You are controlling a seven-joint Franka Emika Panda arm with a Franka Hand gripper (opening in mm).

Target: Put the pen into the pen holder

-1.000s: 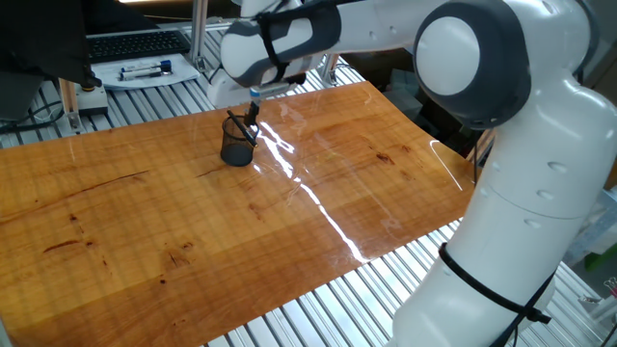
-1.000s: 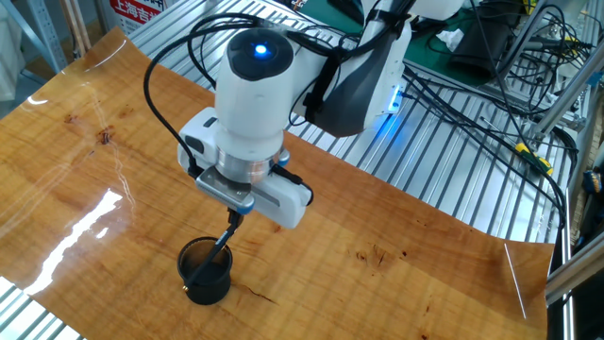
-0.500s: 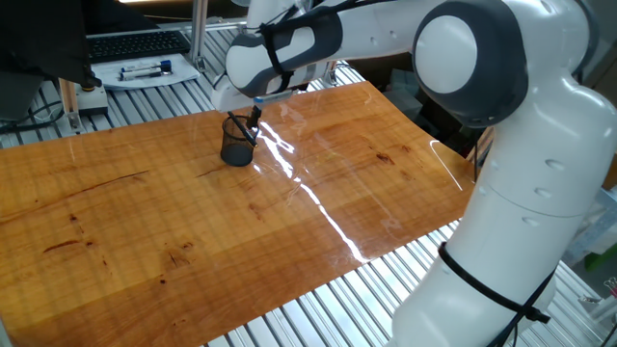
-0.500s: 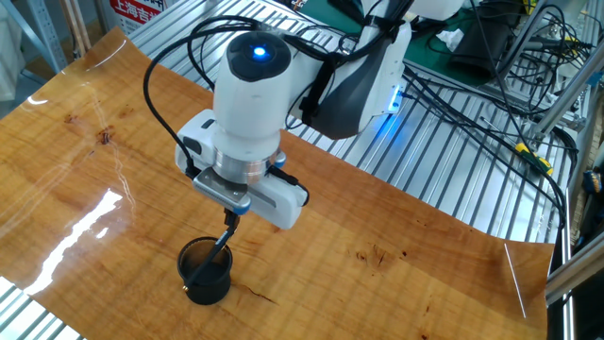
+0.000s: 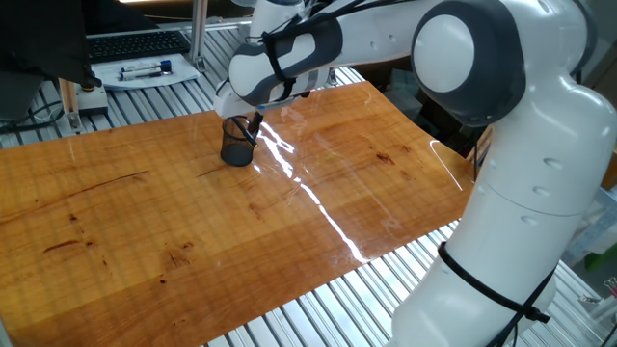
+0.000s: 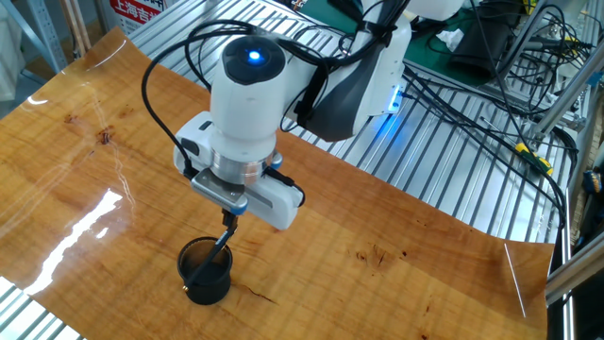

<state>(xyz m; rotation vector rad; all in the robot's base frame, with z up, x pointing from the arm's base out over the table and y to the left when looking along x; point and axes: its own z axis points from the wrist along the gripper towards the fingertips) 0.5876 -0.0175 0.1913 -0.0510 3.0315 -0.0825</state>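
Pen [image 6: 219, 253] slanting across the mouth of the pen holder [image 6: 205, 272], lower end sticking out over the rim of the mesh cup, upper end leaning over the rim toward the arm. Pen holder upright on wooden worktop [image 6: 85, 198], near the far edge in one fixed view [image 5: 236, 142]. Tool [image 6: 229, 216] directly above the cup, just over the pen's top end [image 5: 253, 126]. Contact between fingers and pen not resolvable; tool is shut. Pale markers with blue caps [image 5: 145, 69] lying on slatted frame beyond the worktop.
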